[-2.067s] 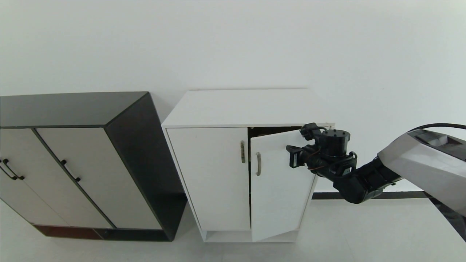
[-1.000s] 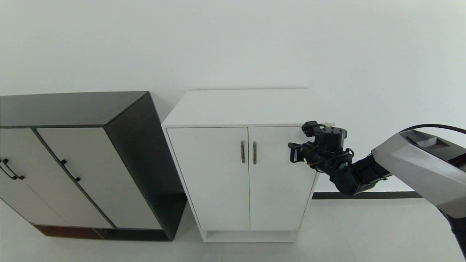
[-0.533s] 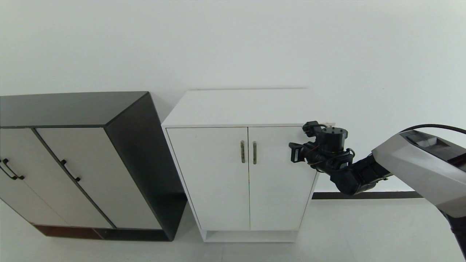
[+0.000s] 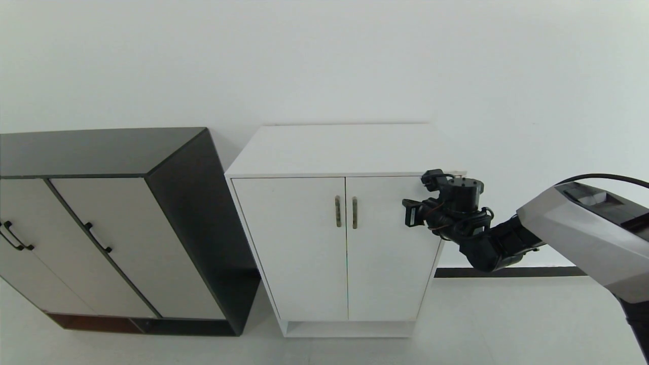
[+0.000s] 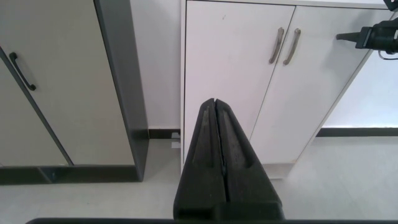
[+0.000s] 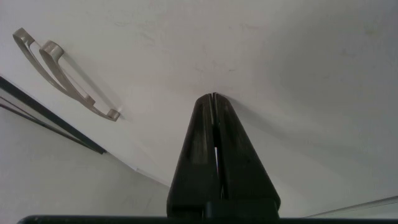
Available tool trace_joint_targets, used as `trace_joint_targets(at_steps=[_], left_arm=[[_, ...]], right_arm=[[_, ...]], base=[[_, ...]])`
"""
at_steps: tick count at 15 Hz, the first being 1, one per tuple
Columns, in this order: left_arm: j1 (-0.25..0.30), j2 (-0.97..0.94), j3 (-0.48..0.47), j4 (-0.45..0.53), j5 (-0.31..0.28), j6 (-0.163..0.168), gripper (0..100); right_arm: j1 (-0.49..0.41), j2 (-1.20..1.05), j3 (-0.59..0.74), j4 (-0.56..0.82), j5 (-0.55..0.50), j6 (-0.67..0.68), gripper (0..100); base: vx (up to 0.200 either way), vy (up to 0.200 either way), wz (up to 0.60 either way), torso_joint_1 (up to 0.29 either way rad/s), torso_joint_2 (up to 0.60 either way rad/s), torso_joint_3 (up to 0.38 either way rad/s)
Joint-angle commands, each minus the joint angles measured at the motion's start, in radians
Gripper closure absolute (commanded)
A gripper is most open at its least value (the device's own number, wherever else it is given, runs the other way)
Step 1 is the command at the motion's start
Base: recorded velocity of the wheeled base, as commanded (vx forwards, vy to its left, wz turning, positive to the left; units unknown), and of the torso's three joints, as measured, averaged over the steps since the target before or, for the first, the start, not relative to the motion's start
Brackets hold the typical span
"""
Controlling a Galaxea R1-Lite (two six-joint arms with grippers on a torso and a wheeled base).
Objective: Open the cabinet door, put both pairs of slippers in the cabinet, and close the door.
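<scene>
Plain white wall, pale floor, and the white cabinet [image 4: 304, 152] sits just beside a dark cabinet [image 4: 192, 213]. Both its doors are closed flush. The right gripper [image 4: 408, 215] is pinched together with its tip against the right door [image 4: 390, 274], off to the side of the handles [image 4: 354, 212]. The left gripper [image 5: 214, 106] is pinched together too, held well back.

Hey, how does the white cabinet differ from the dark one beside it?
The white two-door cabinet is white all over; the black-framed cabinet with beige doors is two-toned. The white cabinet has silvery handles; the black-framed cabinet has black handles. The shut right gripper is at the white cabinet's door; nothing is at the black-framed cabinet. Both show closed doors.
</scene>
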Motion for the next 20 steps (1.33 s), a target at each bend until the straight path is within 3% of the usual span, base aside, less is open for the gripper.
trace_joint_targets(at_steps=[1,20], left_arm=[[0.000,0.000,0.000,0.000,0.000,-0.001,100],[0.000,0.000,0.000,0.000,0.000,-0.001,100]], right_arm=[[0.000,0.000,-0.002,0.000,0.000,0.000,100],[-0.012,0.024,-0.032,0.000,0.000,-0.001,100]], base=[[0.000,0.000,0.00,0.000,0.00,0.000],[0.000,0.000,0.00,0.000,0.00,0.000]])
